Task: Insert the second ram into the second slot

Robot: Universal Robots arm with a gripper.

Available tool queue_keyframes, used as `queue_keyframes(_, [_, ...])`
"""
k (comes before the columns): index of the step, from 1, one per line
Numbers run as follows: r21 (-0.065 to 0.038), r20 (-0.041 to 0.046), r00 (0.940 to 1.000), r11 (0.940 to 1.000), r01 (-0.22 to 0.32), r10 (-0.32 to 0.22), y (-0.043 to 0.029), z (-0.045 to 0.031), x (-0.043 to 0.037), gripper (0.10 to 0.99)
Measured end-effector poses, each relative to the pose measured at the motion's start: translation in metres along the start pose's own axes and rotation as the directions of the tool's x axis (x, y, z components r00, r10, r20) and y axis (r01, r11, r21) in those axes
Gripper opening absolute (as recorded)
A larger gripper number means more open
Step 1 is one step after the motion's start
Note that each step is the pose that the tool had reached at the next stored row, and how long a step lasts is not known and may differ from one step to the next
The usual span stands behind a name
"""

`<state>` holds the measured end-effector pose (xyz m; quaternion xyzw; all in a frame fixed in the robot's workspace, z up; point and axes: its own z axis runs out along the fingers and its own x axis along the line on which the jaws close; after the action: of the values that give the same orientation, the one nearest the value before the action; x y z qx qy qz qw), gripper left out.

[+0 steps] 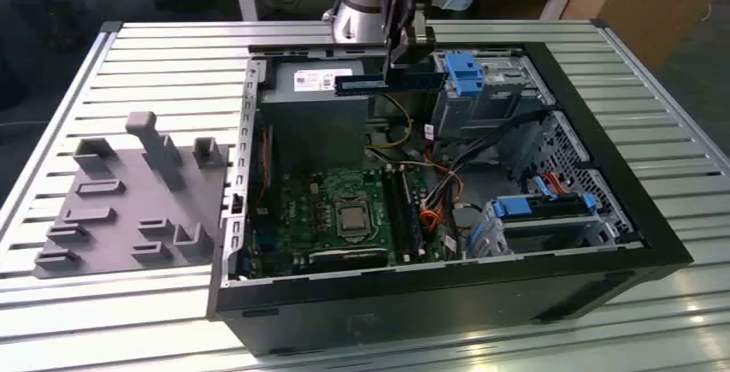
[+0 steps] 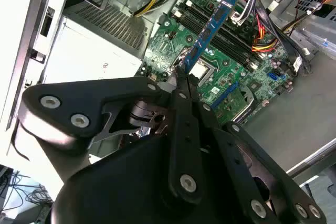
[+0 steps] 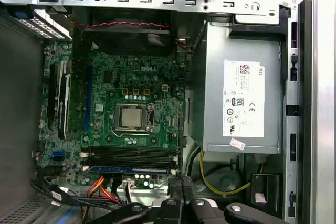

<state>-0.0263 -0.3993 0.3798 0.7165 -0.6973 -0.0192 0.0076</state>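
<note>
The gripper (image 1: 402, 69), at upper centre of the exterior view, is clamped on the memory stick (image 1: 367, 83). It holds the stick in the air above the open computer case (image 1: 608, 137), beside the power supply (image 1: 308, 103) at the back. The stick's long edge runs across the frame. The memory slots (image 1: 402, 209) lie lower in the frame, well apart from it, and run top to bottom. In the second wrist view the stick (image 2: 212, 27) also crosses the slots (image 2: 239, 38) rather than lining up with them.
</note>
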Motion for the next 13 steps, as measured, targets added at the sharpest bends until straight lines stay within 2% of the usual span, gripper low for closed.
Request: queue_keyframes(13, [0.000, 0.0000, 1.0000, 1.0000, 0.000, 0.000, 0.0001, -0.0001, 0.0035, 0.118])
